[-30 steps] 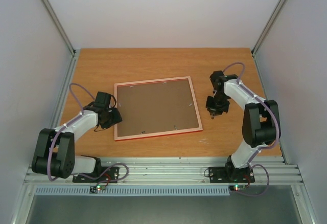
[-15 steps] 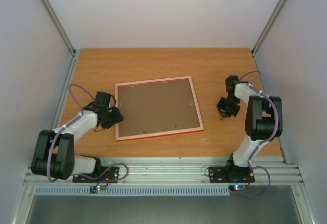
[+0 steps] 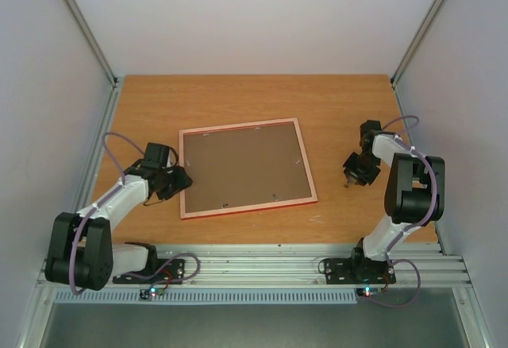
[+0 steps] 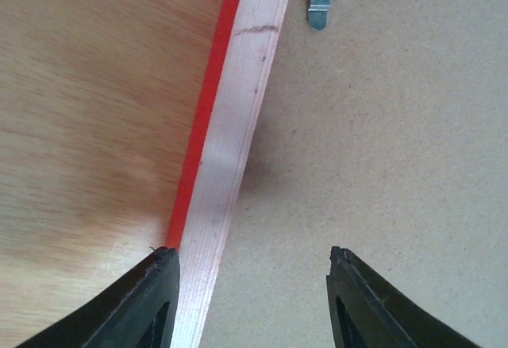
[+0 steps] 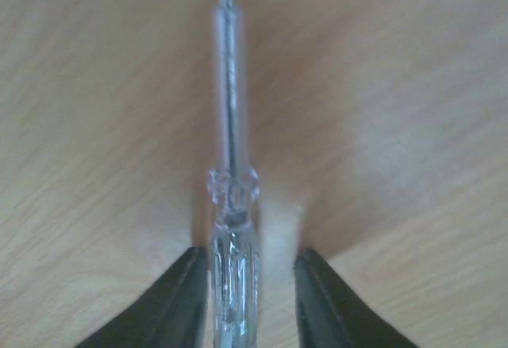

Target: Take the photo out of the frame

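Frame (image 3: 248, 207) back up on table (image 3: 238, 98), brown backing board (image 3: 242, 165) seated inside

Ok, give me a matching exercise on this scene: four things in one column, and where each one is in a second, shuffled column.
Things:
1. frame
2. screwdriver
3. metal clip
4. left hand

Places:
A. on the backing board, beside the frame's rail
B. astride the frame's left rail, fingers apart
C. lying back up on the table
D. between the right hand's fingers

Pairs: 1-C, 2-D, 3-A, 4-B
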`<state>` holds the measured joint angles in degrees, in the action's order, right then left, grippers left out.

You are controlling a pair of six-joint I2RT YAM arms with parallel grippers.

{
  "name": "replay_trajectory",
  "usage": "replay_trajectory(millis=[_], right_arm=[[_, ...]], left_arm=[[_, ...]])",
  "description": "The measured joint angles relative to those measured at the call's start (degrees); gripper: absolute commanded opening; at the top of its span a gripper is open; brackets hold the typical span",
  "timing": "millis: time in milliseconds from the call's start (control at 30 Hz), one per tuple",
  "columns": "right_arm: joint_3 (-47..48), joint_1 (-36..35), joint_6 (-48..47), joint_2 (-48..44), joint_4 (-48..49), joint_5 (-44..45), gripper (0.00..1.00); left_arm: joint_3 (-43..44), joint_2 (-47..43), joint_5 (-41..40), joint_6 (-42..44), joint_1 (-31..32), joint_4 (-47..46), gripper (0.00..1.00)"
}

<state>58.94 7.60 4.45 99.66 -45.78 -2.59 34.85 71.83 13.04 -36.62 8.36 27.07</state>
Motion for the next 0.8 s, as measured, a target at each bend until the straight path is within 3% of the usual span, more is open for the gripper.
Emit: replay_trajectory(millis=[300, 433, 600, 800], right_arm=[[-3.69, -2.03, -0.07, -6.56, -1.62, 3.65, 0.64], [-2.91, -7.56, -0.96, -10.05, -2.93, 5.4, 0.7], [-1.68, -17.11, -3.21, -13.92, -4.13, 7.61, 0.86], [1.29, -26.01, -8.66, -16.68, -4.52, 5.27, 0.88]], left_arm=[[-0.26, -0.28, -1.33, 0.17, -0.04, 1.46, 0.52], [-0.26, -0.28, -1.46, 0.24, -0.04, 1.95, 0.5], [-0.26, -0.26, -1.42, 0.61, -0.04, 2.36, 0.47], [-0.39, -0.22, -1.22, 0.76, -0.04, 2.29, 0.42]])
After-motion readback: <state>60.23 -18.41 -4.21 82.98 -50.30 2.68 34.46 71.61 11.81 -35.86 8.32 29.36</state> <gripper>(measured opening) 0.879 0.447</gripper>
